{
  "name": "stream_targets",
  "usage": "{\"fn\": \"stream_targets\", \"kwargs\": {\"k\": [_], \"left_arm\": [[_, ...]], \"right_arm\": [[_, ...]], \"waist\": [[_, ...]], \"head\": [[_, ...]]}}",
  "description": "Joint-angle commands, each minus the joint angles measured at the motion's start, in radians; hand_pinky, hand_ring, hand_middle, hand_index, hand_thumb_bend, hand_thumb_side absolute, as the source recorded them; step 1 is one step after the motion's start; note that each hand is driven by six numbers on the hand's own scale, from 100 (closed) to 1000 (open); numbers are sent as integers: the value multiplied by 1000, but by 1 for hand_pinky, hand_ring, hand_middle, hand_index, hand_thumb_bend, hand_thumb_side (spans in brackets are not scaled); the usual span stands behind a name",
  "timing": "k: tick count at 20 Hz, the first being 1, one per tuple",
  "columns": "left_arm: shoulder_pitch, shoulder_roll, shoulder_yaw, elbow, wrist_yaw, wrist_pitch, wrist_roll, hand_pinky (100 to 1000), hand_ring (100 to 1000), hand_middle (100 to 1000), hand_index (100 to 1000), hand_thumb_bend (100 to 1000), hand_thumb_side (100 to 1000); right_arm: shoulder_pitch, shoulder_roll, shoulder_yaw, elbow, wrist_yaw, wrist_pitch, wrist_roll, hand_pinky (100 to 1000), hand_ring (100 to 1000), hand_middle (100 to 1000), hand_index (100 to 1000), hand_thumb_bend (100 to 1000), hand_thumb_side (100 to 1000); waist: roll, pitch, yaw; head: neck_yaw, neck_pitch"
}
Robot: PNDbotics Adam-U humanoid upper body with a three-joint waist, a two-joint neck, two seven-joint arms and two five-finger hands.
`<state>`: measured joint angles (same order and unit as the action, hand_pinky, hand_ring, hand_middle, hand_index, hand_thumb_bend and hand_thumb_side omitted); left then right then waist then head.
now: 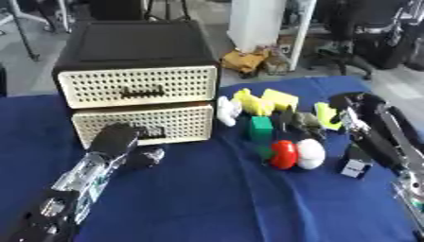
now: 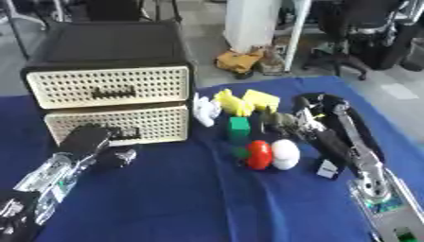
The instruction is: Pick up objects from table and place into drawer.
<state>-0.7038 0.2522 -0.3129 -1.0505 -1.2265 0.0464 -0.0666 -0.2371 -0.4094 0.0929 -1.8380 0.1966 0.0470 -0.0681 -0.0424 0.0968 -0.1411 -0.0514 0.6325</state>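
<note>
The drawer unit [image 1: 136, 47] has a black top and two cream perforated drawers, both closed. My left hand [image 1: 116, 140] is against the lower drawer [image 1: 178, 123], just left of its dark handle [image 1: 154, 132], with its fingers [image 1: 146, 156] curled low over the cloth and holding nothing. Loose objects lie to the right: a white piece [image 1: 228, 111], two yellow pieces [image 1: 252, 102], a green block [image 1: 261, 128], a red object [image 1: 283, 154] and a white ball [image 1: 311, 153]. My right hand [image 1: 351, 105] hovers by a yellow-green piece [image 1: 324, 115].
The table is covered with a blue cloth [image 1: 215, 198]. Dark objects [image 1: 296, 121] lie between the green block and the yellow-green piece. A small black and white cube [image 1: 356, 167] sits beside my right forearm. Chairs and clutter stand beyond the table's far edge.
</note>
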Motion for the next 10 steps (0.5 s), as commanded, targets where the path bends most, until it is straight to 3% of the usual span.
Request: {"fn": "stream_targets", "kwargs": {"k": [1, 2, 10], "left_arm": [[2, 6, -1, -3, 5, -2, -17, 100, 100, 100, 632, 382, 1000], [4, 7, -1, -6, 7, -1, -19, 100, 100, 100, 567, 444, 1000], [50, 23, -23, -127, 84, 11, -78, 100, 100, 100, 579, 423, 1000]], "right_arm": [[-12, -11, -7, -18, -5, -3, 2, 429, 551, 623, 727, 100, 754], [-12, -11, -7, -18, -5, -3, 2, 429, 551, 623, 727, 100, 753], [-8, -12, -12, -16, -3, -4, 0, 430, 551, 623, 727, 100, 753]], "waist": [[0, -9, 1], [0, -9, 2], [0, -12, 11]], "head": [[-1, 4], [-2, 4], [-10, 4]]}}
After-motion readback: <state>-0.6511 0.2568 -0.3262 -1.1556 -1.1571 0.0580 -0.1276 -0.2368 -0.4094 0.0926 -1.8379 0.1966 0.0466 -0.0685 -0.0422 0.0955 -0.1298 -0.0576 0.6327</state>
